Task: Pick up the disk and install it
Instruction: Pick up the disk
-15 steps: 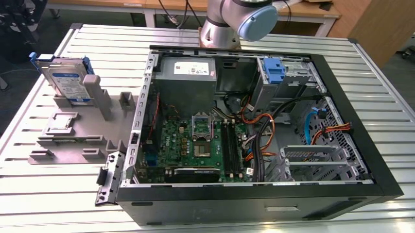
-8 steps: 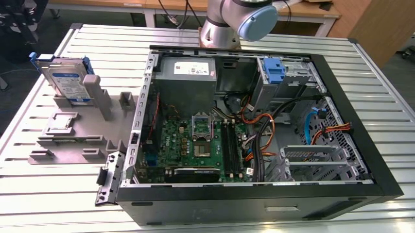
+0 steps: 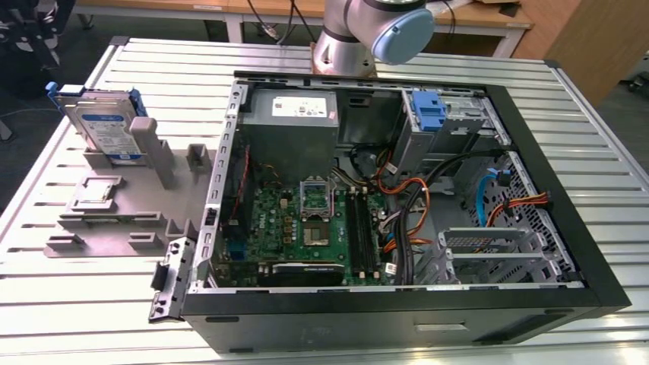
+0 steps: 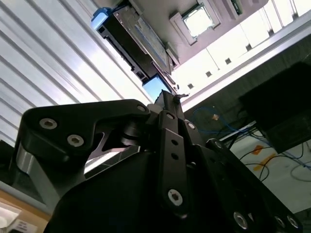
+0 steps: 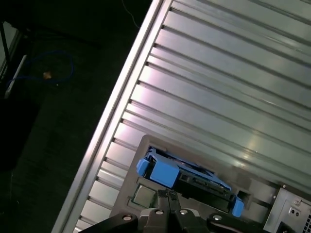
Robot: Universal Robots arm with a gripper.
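Exterior view shows the disk (image 3: 102, 125) standing on its edge in a grey holder (image 3: 112, 217) on the ribbed metal table (image 3: 61, 304), at the exterior view's left, just beside the open computer case (image 3: 406, 308). A blue carrier frames the disk. Nothing touches it there, and it is outside the case, not installed.

A small square processor (image 3: 96, 190) lies on the same holder, nearer to the camera. Inside the case there are a green motherboard (image 3: 304, 220), a grey power supply (image 3: 294, 114) and, in the far corner, a metal drive cage (image 3: 472, 114) with a bare blue bracket (image 3: 431, 110) on it. The arm (image 3: 370, 30) rises behind the case.

In the first wrist view the gripper (image 5: 167, 195) hangs above the holder with the disk (image 5: 189, 182) under it, apart from it. Its two tips are pressed together and nothing is between them. In the second wrist view the gripper (image 4: 167, 97) is seen from the side, with the disk (image 4: 131, 36) and the processor (image 4: 198, 19) beyond it.
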